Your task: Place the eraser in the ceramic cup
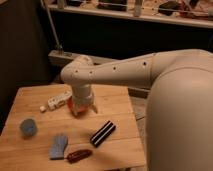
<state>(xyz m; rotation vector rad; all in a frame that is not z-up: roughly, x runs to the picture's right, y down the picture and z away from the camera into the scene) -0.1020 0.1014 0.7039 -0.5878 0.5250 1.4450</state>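
Hanging low over the orange bowl (73, 104) near the middle of the table (118, 102), your gripper (82, 107) is partly open. The eraser (103, 133) lies flat toward the front right, its long axis running diagonally from front-left to back-right. The blue cup (28, 127) stands at the far left.

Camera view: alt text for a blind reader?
The robot's gripper hangs low at the orange-red bowl near the back of the wooden table. The striped black eraser lies untouched front right; the light-blue ceramic cup stands far left.
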